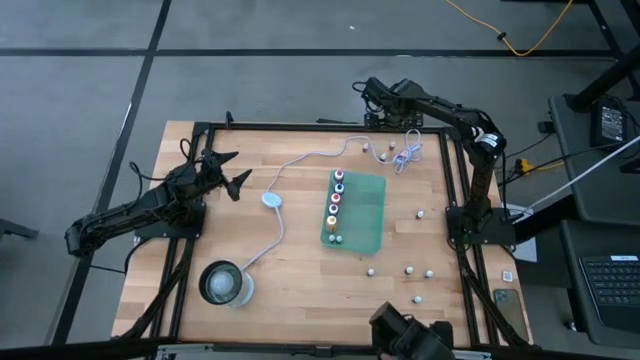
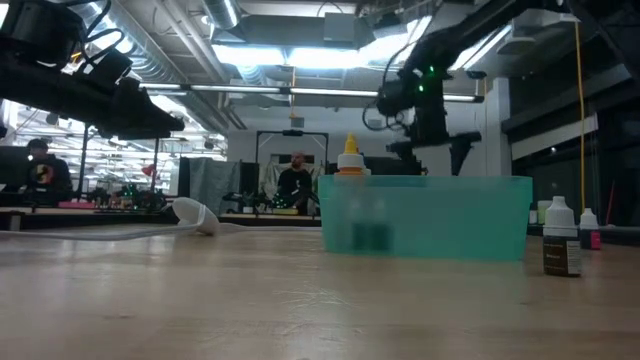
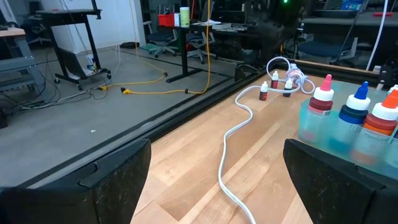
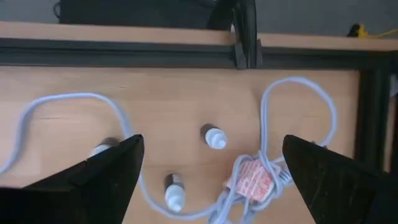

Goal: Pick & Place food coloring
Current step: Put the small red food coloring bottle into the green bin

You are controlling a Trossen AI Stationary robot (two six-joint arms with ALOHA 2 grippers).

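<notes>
The left gripper (image 1: 232, 172) hung over the table's left side, fingers spread and holding nothing, just left of the pale round puck (image 1: 271, 200) on its white cable (image 1: 300, 160). Nearer the front edge stood a round clear glass container (image 1: 226, 284), well apart from any bottle.

At the middle lay the teal tray (image 1: 368, 215). Along its left wall stood a row of food coloring bottles (image 1: 334, 207), caps red, blue, orange and yellow as far as could be told, so that part of the job looked done. The tray's right half showed no bottles.

Further right, the right gripper (image 1: 372, 92) hovered near the far edge, its fingers wide apart and grasping nothing. In the right wrist view two loose bottles (image 4: 214, 137) stood upright below it, just beside the coiled end of the cable, where a red-and-white tag (image 4: 252, 181) sat; one of these seemed the likely next pick.

More white-capped bottles (image 1: 409, 270) stood scattered near the front right corner, with another (image 1: 420, 213) alone beside the right frame. By this reckoning roughly half the set remained outside the tray
</notes>
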